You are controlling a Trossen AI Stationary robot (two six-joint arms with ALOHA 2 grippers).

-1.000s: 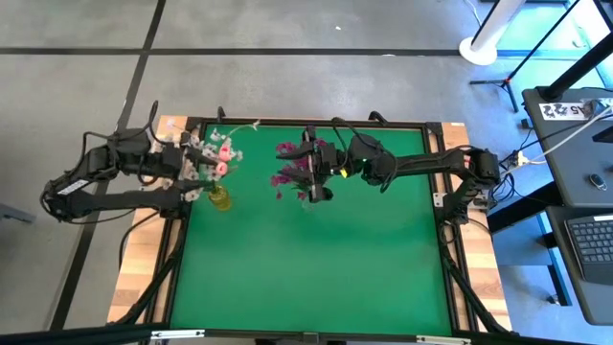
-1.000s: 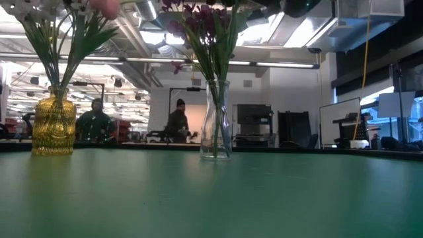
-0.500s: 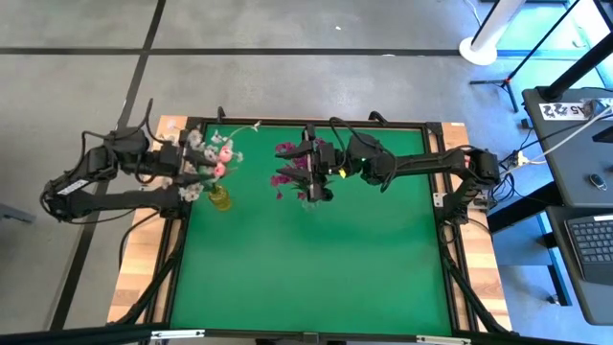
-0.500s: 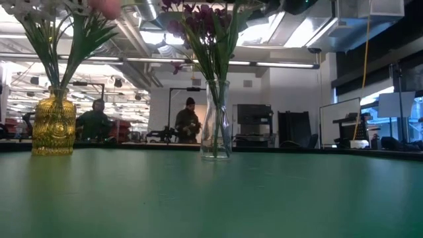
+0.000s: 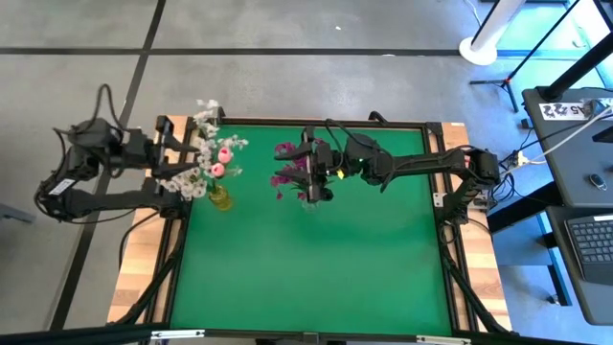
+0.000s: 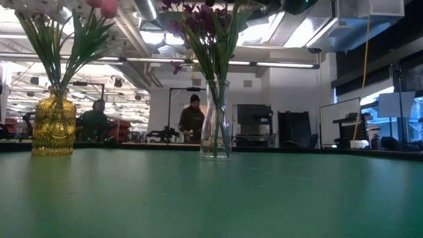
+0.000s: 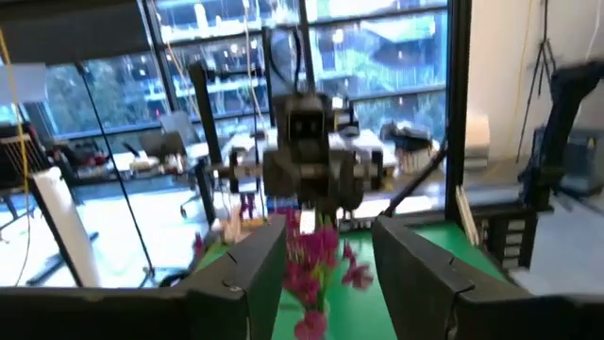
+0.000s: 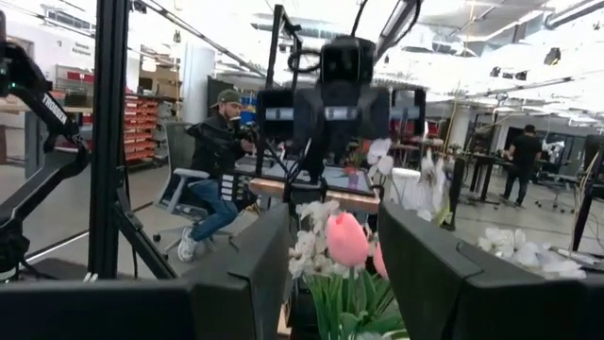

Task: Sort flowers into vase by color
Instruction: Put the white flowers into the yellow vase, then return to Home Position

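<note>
the white and pink flowers point(image 5: 206, 163) stand in a yellow vase point(image 6: 54, 123) at the far left of the green worktop point(image 5: 316, 259). the magenta flowers point(image 5: 287, 172) stand in a clear glass vase point(image 6: 216, 119) just right of it. the left hand point(image 5: 163, 153) hangs off the worktop's left edge beside the pale blooms, fingers partly open and empty. the right hand point(image 5: 314, 172) hovers over the clear vase, fingers partly open, holding nothing.

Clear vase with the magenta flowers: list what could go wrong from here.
1. The right gripper hangs directly over the magenta flowers in the narrow clear vase; a sideways pull could snag the stems and tip it.
2. The left gripper sits beside the white and pink flowers in the yellow vase, which stands near the green mat's edge; a brush there could drag sprigs out or knock it over.
</note>
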